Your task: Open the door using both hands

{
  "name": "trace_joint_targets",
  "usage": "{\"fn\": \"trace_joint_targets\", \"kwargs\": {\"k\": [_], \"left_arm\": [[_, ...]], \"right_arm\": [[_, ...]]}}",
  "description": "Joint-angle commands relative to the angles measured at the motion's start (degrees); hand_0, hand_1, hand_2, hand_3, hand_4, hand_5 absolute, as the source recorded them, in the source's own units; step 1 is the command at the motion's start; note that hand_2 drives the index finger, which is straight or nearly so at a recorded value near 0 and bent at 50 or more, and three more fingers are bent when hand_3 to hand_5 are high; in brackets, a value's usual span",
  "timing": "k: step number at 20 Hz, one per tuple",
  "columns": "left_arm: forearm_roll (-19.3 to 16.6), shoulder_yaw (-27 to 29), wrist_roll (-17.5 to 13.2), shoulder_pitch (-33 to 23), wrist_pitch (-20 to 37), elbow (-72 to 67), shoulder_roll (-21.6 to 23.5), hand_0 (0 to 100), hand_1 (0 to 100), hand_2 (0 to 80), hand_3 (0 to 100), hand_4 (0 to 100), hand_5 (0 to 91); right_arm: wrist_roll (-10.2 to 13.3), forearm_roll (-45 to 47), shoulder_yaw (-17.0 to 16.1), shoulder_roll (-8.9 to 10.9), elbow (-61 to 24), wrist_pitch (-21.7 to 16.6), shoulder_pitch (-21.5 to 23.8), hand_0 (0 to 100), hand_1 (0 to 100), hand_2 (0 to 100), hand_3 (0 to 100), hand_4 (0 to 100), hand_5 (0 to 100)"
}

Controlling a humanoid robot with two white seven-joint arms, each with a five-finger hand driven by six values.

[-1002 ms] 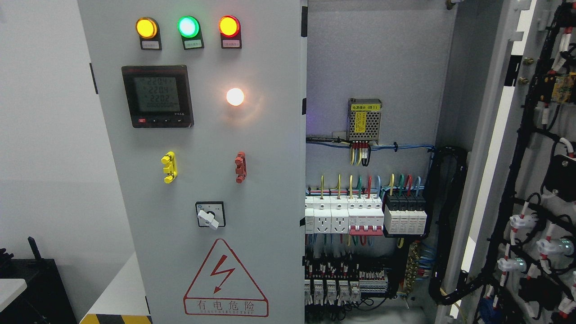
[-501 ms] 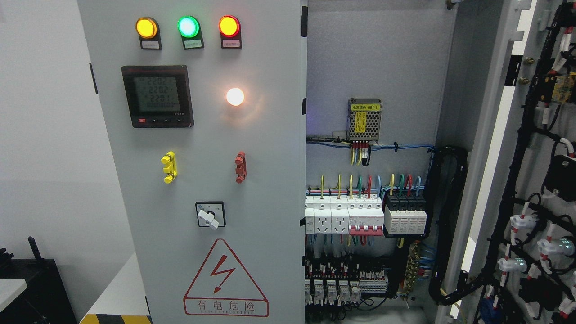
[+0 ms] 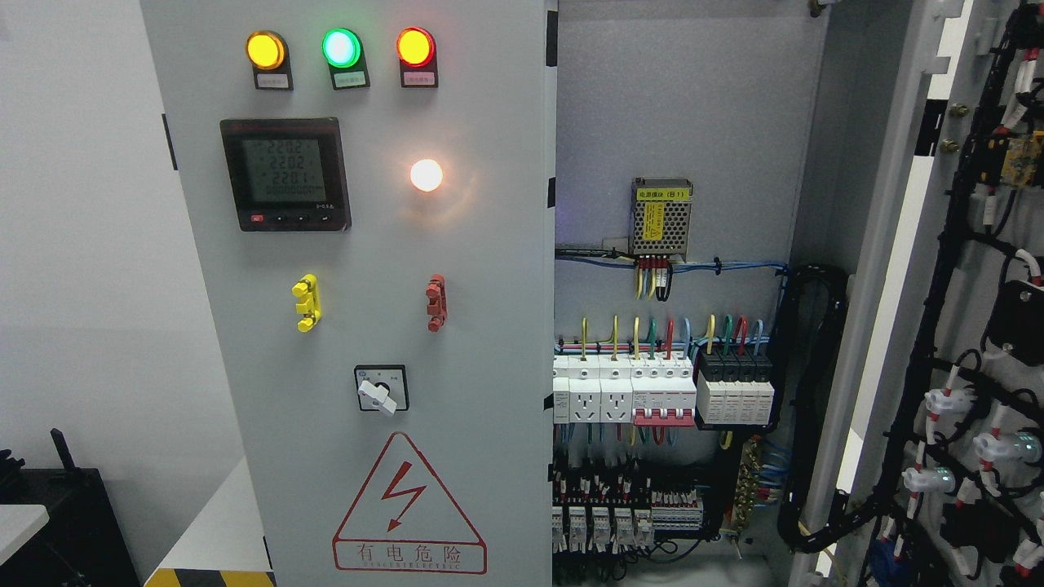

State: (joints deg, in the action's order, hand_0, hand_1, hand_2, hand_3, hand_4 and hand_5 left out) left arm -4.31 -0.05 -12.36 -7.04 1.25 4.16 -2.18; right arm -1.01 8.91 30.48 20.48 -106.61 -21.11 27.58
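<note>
Head view shows neither hand, so their state cannot be told; the right door [image 3: 971, 326] is swung wide, the left door [image 3: 367, 326] looks closed. Best approach: grip its free edge by the cabinet interior [image 3: 677, 244], pull steadily

Wall [image 3: 81, 244]: plain white surface to the left of the cabinet. Black box [image 3: 69, 522]: dark case in the lower left corner, with a white tabletop corner [image 3: 18, 526] just in front of it at the picture's edge. Hazard tape [image 3: 208, 577]: yellow-and-black striped strip on the floor at the bottom edge.
</note>
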Motion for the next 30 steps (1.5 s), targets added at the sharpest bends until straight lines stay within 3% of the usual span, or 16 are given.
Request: {"fn": "trace_joint_targets", "kwargs": {"k": [1, 6, 12, 15, 18, 25, 30], "left_arm": [[0.01, 0.40, -0.03, 0.00, -0.02, 0.06, -0.02, 0, 0, 0.0, 0, 3, 0.0], [0.01, 0.40, -0.03, 0.00, -0.02, 0.06, -0.02, 0, 0, 0.0, 0, 3, 0.0], [0.01, 0.40, -0.03, 0.00, -0.02, 0.06, -0.02, 0, 0, 0.0, 0, 3, 0.0], [0.01, 0.40, -0.03, 0.00, -0.02, 0.06, -0.02, 0, 0, 0.0, 0, 3, 0.0], [0.01, 0.40, -0.03, 0.00, -0.02, 0.06, -0.02, 0, 0, 0.0, 0, 3, 0.0], [0.01, 0.40, -0.03, 0.00, -0.02, 0.06, -0.02, 0, 0, 0.0, 0, 3, 0.0], [0.01, 0.40, -0.03, 0.00, -0.02, 0.06, -0.02, 0, 0, 0.0, 0, 3, 0.0]], "right_arm": [[0.04, 0.23, -3.93, -3.87, -1.50, 1.94, -5.77, 0, 0, 0, 0, 0, 0], [0.13, 0.76, -6.13, -5.89, -1.41, 5.99, -10.43, 0, 0, 0, 0, 0, 0], [0.13, 0.85, -9.29, -9.32, -0.88, 6.88, -13.59, 0, 0, 0, 0, 0, 0], [0.13, 0.94, -9.38, -9.58, -0.88, 9.94, -15.44, 0, 0, 0, 0, 0, 0], [0.13, 0.94, -9.38, -9.76, -0.88, 10.65, -16.24, 0, 0, 0, 0, 0, 0], [0.13, 0.85, -11.32, -16.26, 0.08, 17.07, -20.71, 0, 0, 0, 0, 0, 0], [0.13, 0.85, -11.32, -16.44, 2.01, 18.21, -24.05, 0, 0, 0, 0, 0, 0]]}}
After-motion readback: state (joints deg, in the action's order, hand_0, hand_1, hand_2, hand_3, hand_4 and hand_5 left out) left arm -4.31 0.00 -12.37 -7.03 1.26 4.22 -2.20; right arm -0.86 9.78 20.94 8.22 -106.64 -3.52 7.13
